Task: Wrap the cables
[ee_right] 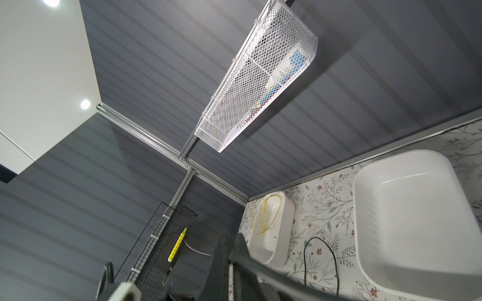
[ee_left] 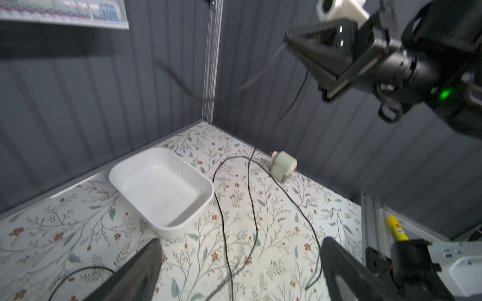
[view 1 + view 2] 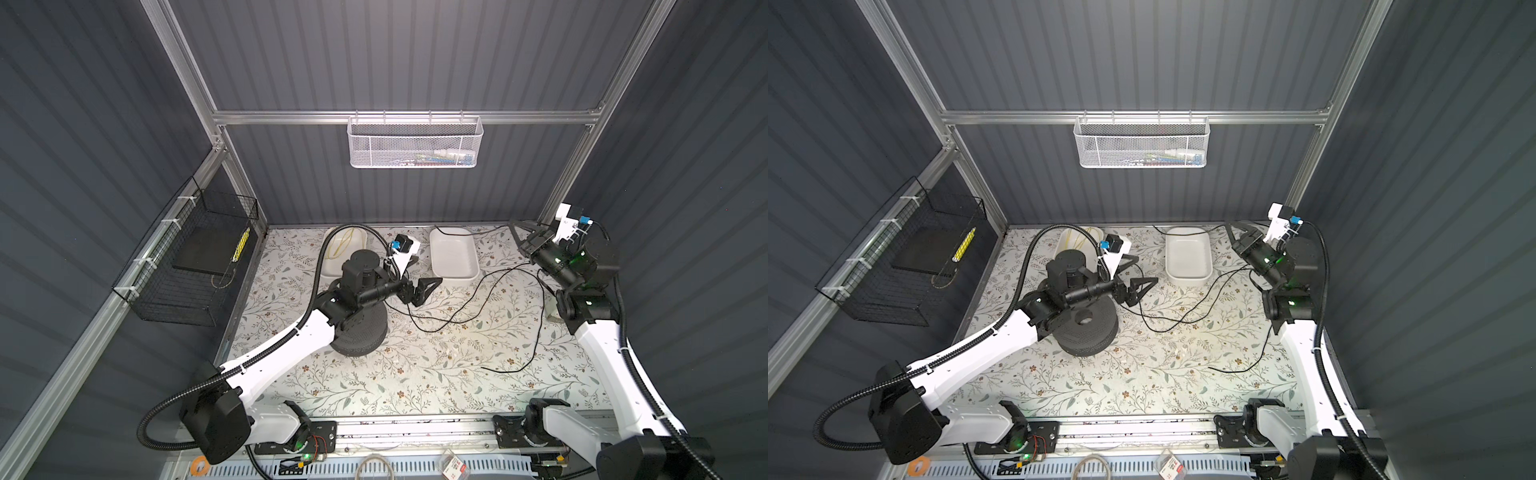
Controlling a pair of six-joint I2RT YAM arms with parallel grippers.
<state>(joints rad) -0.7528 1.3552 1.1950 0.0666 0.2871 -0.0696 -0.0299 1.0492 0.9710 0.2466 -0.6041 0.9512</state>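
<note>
- Across the floral-patterned tabletop (image 3: 415,374), a long, thin black cable (image 3: 505,370) is lying loose in wide, untidy curves, spreading from the middle toward the right side.
- One free end is resting on the open surface at the near right, while another stretch is rising off the table at the far right.
- Up in that far right corner, the right gripper (image 3: 513,225) is hanging raised above the table with its jaws clamped together, pinching the cable at its tips.
- From those tips the cord is running left over the far rim of a white rectangular plastic tray (image 3: 453,257), which is sitting against the far edge of the table.
- Near the middle, the left gripper (image 3: 420,272) is hovering high with its jaws spread wide, released and grasping nothing.
- Seen from the left wrist, two strands of the cable are showing on the table between its fingers (image 2: 140,268).
- Under the left arm, a black perforated round drum (image 3: 361,332) is standing on the table, just left of the cable's curves.
- Beyond it, at the far left, a second white plastic tray (image 3: 332,268) is holding a coiled thin yellow cord (image 1: 266,216).
- Close to the right wall, a small pale-green roll-shaped object (image 2: 283,166) is sitting with the cable passing just beside it.
- On the far wall a white mesh basket (image 3: 415,145) is hanging, and on the left wall a black wire basket (image 3: 187,291).
</note>
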